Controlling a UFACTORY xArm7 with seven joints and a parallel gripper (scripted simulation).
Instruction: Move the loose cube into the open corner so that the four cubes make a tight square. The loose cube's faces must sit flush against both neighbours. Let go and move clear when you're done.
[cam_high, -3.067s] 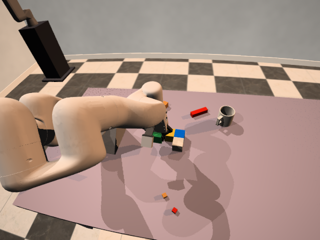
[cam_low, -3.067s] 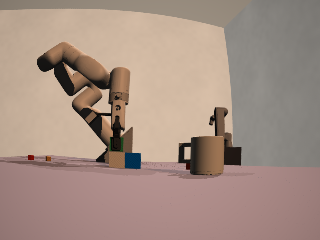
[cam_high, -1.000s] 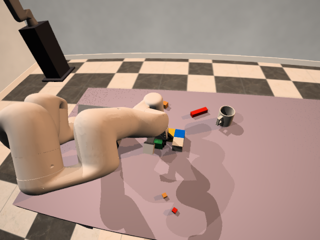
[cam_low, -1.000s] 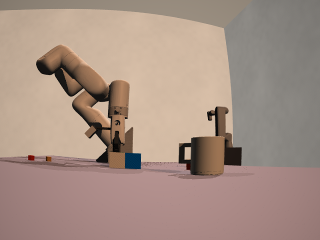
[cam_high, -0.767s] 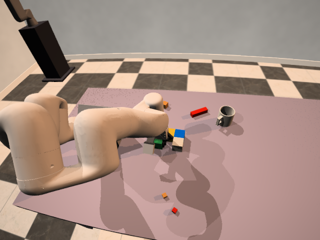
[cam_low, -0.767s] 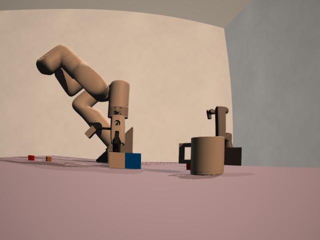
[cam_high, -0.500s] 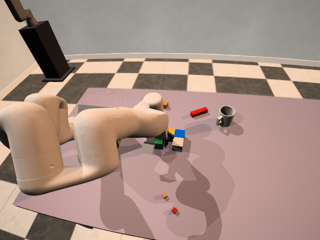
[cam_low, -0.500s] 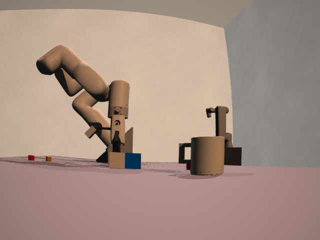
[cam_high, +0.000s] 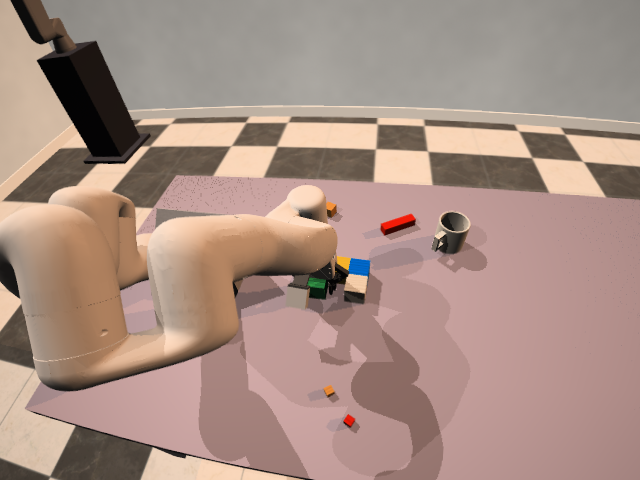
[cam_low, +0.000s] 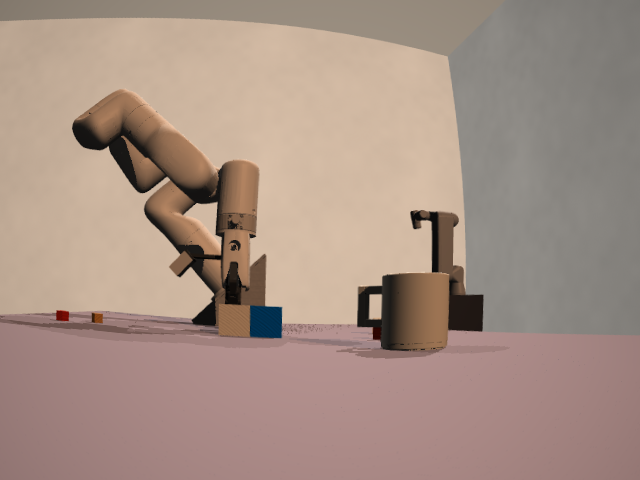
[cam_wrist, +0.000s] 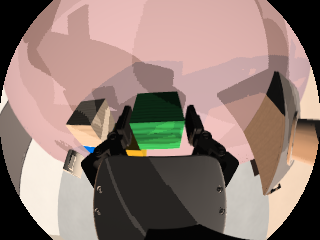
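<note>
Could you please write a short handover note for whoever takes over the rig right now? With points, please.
Tool (cam_high: 333, 281) (cam_wrist: 159, 113): open, fingers on either side of the green cube (cam_high: 317, 287) (cam_wrist: 157, 120) with gaps, not holding it.
Cubes: blue (cam_high: 359, 267) (cam_low: 266, 321) and wood-coloured (cam_high: 356, 284) (cam_low: 234, 320) (cam_wrist: 90, 122) side by side; yellow (cam_high: 343, 261) (cam_wrist: 136, 153) beside blue, partly hidden.
Done: three cubes form the L; green is released near the open corner.
Left: green looks short of the wood-coloured cube, so it probably needs moving in flush. Its contact with yellow can't be judged.

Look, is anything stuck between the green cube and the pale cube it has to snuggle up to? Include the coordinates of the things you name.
Yes: one of the open jaws stands in the gap between the green cube (cam_high: 317, 288) (cam_wrist: 157, 125) and the pale cube (cam_high: 356, 284) (cam_low: 234, 320) (cam_wrist: 89, 133).
</note>
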